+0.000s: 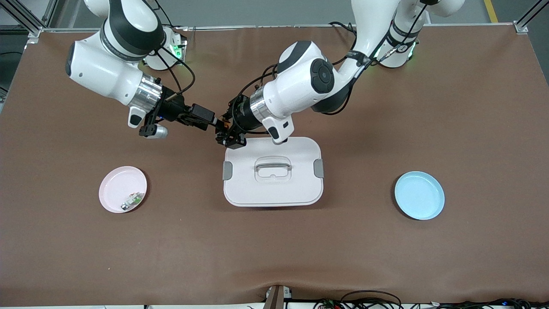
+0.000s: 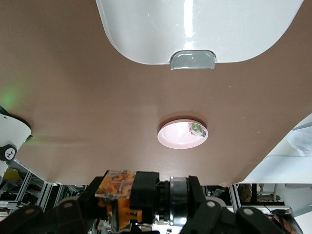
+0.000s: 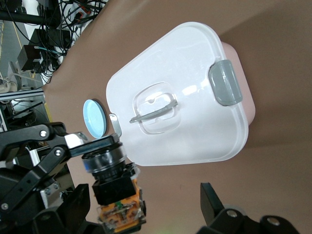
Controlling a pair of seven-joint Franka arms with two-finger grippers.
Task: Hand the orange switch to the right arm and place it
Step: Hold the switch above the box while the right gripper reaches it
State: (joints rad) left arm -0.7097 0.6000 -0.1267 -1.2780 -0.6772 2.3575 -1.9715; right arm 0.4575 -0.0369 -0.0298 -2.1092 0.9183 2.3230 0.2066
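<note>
bright even light, soft shadows

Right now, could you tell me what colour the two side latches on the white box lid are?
Grey; the latches on the white box lid show best in the right wrist view.

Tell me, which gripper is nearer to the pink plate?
Right. The right gripper hangs open above bare table, toward the pink plate's end. The left gripper, holding the orange switch, is by the white box.

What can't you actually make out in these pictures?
- Box contents: the white lid covers the storage box in every view.
- Small part on the pink plate: too tiny to identify in the front view.
- Orange switch face: hidden; left end effector is shut on it.
- Right end effector: both fingers show, cut off by the right wrist view's edge.
</note>
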